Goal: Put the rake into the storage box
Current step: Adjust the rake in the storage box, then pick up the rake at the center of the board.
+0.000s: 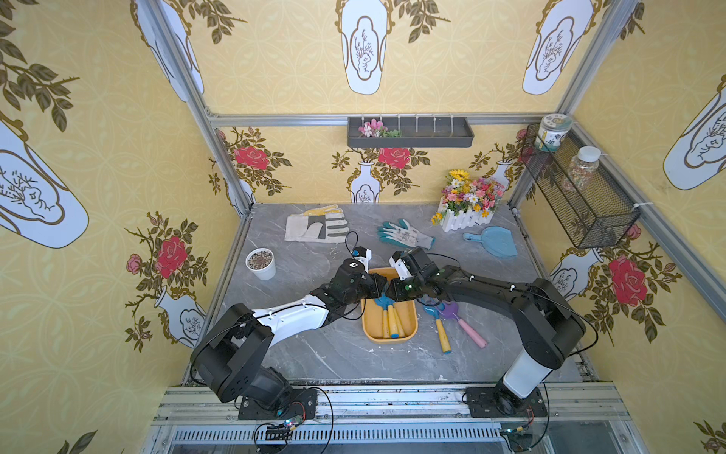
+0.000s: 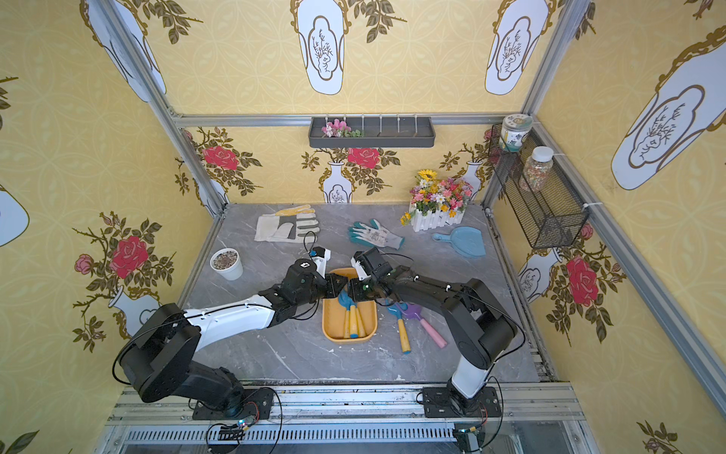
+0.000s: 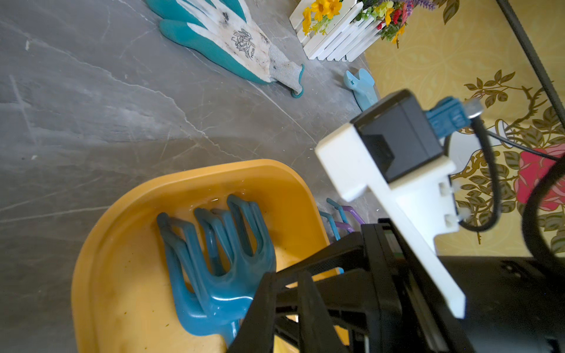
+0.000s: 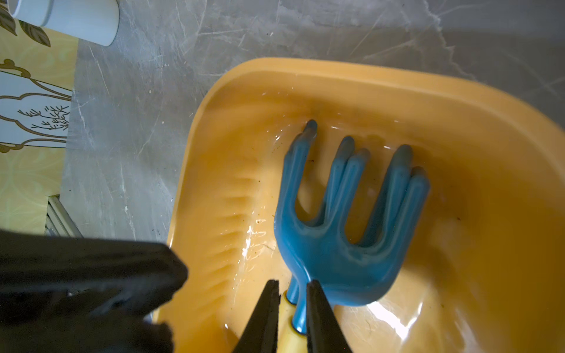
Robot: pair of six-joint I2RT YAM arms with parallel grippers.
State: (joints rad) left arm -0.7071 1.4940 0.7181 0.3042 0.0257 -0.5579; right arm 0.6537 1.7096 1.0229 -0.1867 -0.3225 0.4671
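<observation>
Fingers (image 4: 264, 318) of the right gripper (image 4: 292, 284) narrow, parted over the blue neck of the rake (image 4: 336, 253) just above its yellow handle. Gripper sits low, likely after laying the head flat. Rake lies inside the storage box (image 4: 305, 65), tines toward the far end, head overlapping a second rake (image 1: 386, 324) also in the box. Judged: placing nearly done, release already made. Left gripper (image 1: 380, 290) close beside the right one over the box; its fingers are slightly parted and hold nothing.

Box sits mid-table (image 1: 314, 353). Just beside it on the right, on the table and not in the box: blue-headed tool (image 1: 442, 330), purple shovel (image 1: 467, 328). Further out:
- white pot (image 1: 260, 263) with gravelly fill
- wall trough (image 1: 410, 133) with pink flowers at one end
- wire basket (image 1: 581, 196) carrying two jars
</observation>
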